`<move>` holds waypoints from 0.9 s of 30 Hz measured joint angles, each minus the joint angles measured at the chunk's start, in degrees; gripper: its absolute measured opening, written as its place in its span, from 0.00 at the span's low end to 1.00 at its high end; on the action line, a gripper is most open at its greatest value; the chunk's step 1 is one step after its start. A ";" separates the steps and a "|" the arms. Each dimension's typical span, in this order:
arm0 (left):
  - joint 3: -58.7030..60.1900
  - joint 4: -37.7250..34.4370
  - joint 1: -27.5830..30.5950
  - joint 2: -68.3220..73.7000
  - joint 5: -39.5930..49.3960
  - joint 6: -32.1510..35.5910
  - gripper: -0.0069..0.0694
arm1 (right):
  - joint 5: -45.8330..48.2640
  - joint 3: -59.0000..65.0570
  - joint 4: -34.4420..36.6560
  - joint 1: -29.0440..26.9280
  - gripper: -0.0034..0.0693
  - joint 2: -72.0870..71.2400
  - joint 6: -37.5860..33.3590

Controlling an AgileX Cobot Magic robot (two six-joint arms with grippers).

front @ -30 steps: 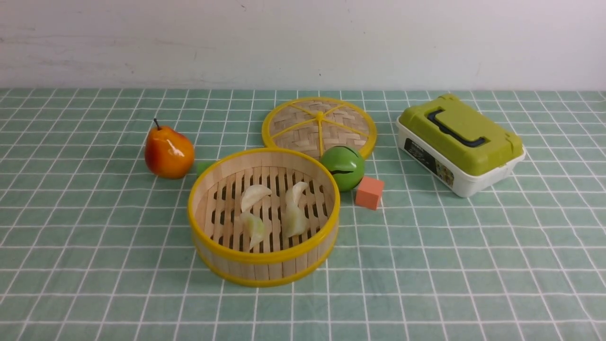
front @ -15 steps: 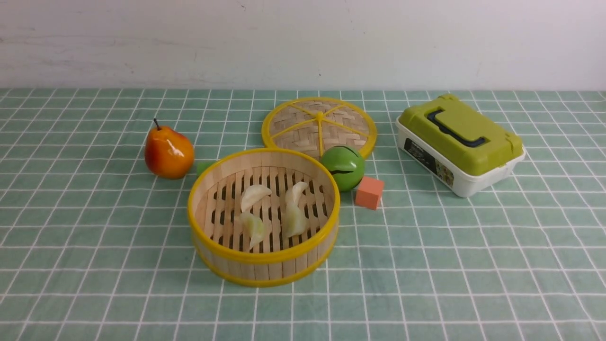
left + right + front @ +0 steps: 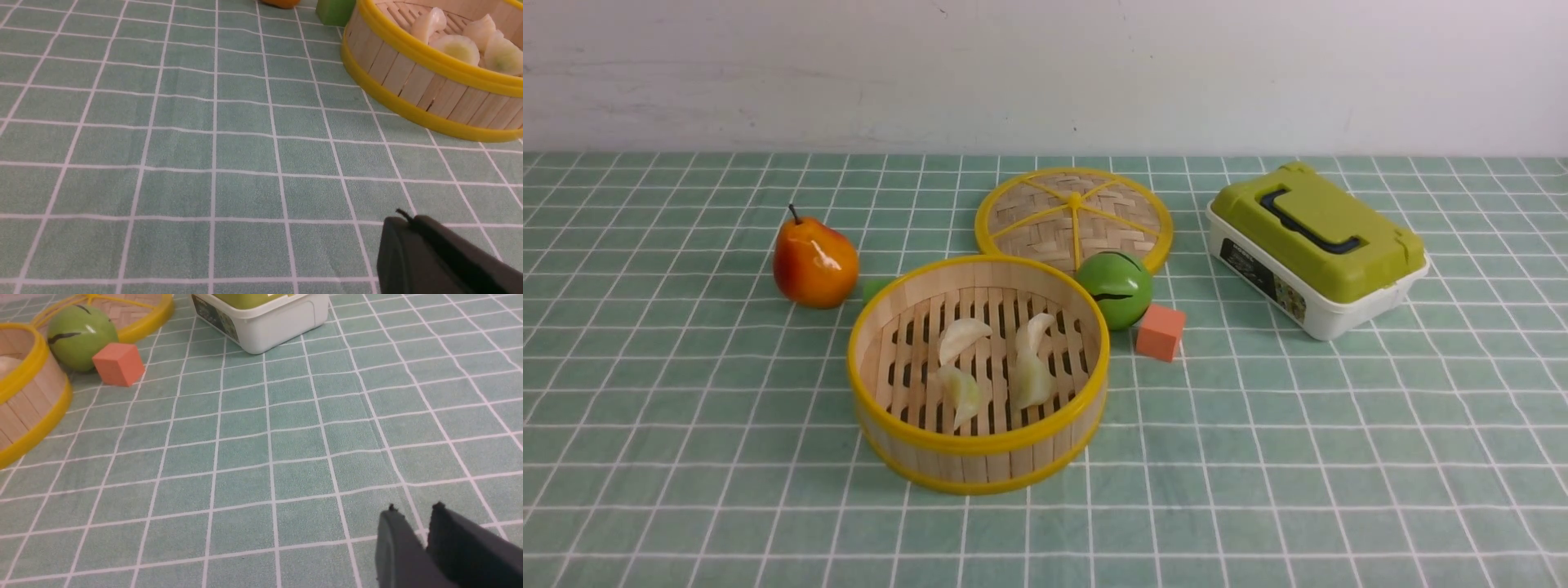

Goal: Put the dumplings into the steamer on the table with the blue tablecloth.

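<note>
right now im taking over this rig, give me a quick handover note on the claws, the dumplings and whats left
Left claw: shut, empty, low over the table with the blue tablecloth, near the steamer.
Right claw: nearly shut with a thin gap, empty, low over bare cloth on the right side.
Neither arm shows in the front view.
Dumplings: four lie on the steamer's slatted floor; none shows out on the cloth.
Steamer lid lies flat behind the steamer.
Done: loading looks complete.
Left: nothing obvious for this job; just check that no dumpling is hidden behind the steamer.
</note>
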 joint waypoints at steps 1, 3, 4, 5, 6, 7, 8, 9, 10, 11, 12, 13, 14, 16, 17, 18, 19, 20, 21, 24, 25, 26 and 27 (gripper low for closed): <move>0.00 0.00 0.00 0.00 0.00 0.00 0.07 | 0.00 0.00 0.00 0.00 0.22 0.00 0.00; 0.00 0.00 0.00 0.00 0.00 0.00 0.07 | 0.00 0.00 0.06 0.00 0.22 0.00 0.00; 0.00 0.00 0.00 0.00 0.00 0.00 0.07 | 0.00 0.00 0.06 0.00 0.22 0.00 0.00; 0.00 0.00 0.00 0.00 0.00 0.00 0.07 | 0.00 0.00 0.06 0.00 0.22 0.00 0.00; 0.00 0.00 0.00 0.00 0.00 0.00 0.07 | 0.00 0.00 0.01 0.00 0.22 0.00 0.00; 0.00 0.00 0.00 0.00 0.00 0.00 0.07 | 0.00 0.00 0.01 0.00 0.23 0.00 0.00; 0.00 0.00 0.00 0.00 0.00 0.00 0.07 | 0.00 0.00 0.01 0.00 0.23 0.00 0.00; 0.00 0.00 0.00 0.00 0.00 0.00 0.07 | 0.00 0.00 0.01 0.00 0.23 0.00 0.00; 0.00 0.00 0.00 0.00 0.00 0.00 0.07 | 0.00 0.00 0.01 0.00 0.23 0.00 0.00; 0.00 0.00 0.00 0.00 0.00 0.00 0.07 | 0.00 0.00 0.01 0.00 0.23 0.00 0.00; 0.00 0.00 0.00 0.00 0.00 0.00 0.07 | 0.00 0.00 0.01 0.00 0.23 0.00 0.00; 0.00 0.00 0.00 0.00 0.00 0.00 0.07 | 0.00 0.00 0.01 0.00 0.23 0.00 0.00; 0.00 0.00 0.00 0.00 0.00 0.00 0.08 | 0.00 0.00 0.01 0.00 0.24 0.00 0.00; 0.00 0.00 0.00 0.00 0.00 0.00 0.08 | 0.00 0.00 0.01 0.00 0.24 0.00 0.00; 0.00 0.00 0.00 0.00 0.00 0.00 0.08 | 0.00 0.00 0.01 0.00 0.24 0.00 0.00; 0.00 0.00 0.00 0.00 0.00 0.00 0.08 | 0.00 0.00 0.01 0.00 0.24 0.00 0.00; 0.00 0.00 0.00 0.00 0.00 0.00 0.08 | 0.00 0.00 0.01 0.00 0.25 0.00 0.00; 0.00 0.00 0.00 0.00 0.00 0.00 0.08 | 0.00 0.00 0.01 0.00 0.25 0.00 0.00; 0.00 0.00 0.00 0.00 0.00 0.00 0.08 | 0.00 0.00 0.01 0.00 0.25 0.00 0.00; 0.00 0.00 0.00 0.00 0.00 0.00 0.08 | 0.00 0.00 0.01 0.00 0.25 0.00 0.00; 0.00 0.00 0.00 0.00 0.00 0.00 0.08 | 0.00 0.00 0.01 0.00 0.25 0.00 0.00; 0.00 0.00 0.00 0.00 0.00 0.00 0.08 | 0.00 0.00 0.01 0.00 0.26 0.00 0.00; 0.00 0.00 0.00 0.00 0.00 0.00 0.08 | 0.00 0.00 0.01 0.00 0.26 0.00 0.00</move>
